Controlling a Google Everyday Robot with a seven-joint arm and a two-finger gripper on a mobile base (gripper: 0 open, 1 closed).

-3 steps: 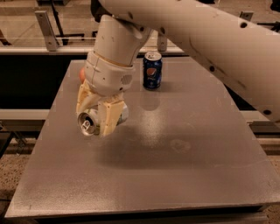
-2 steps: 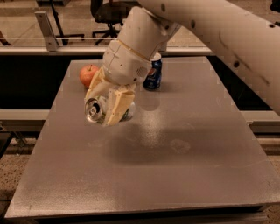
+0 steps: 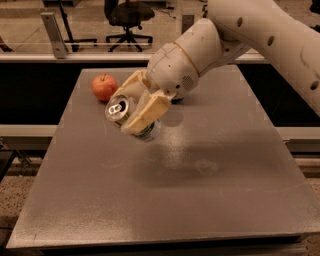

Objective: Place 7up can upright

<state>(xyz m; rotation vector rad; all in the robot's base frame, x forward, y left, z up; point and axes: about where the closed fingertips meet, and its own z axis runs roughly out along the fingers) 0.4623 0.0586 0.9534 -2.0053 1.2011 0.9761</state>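
Observation:
The 7up can [image 3: 121, 111] is held in the air above the grey table [image 3: 170, 190], tilted with its silver top facing the camera and to the left; a bit of green band shows at its lower end. My gripper [image 3: 136, 107] is shut on the can, its cream fingers [image 3: 146, 114] clamped on either side of the can's body. The white arm reaches in from the upper right. The can hangs over the left-middle of the table, right of and nearer than the apple.
A red apple [image 3: 104, 86] sits at the table's back left. The arm's wrist [image 3: 175, 70] hides the back middle of the table. A railing and an office chair [image 3: 127, 15] stand beyond the table's far edge.
The arm has lifted and swung, so the can is higher and turned more upright with its top toward the camera. The blue can seen before is now hidden behind the wrist.

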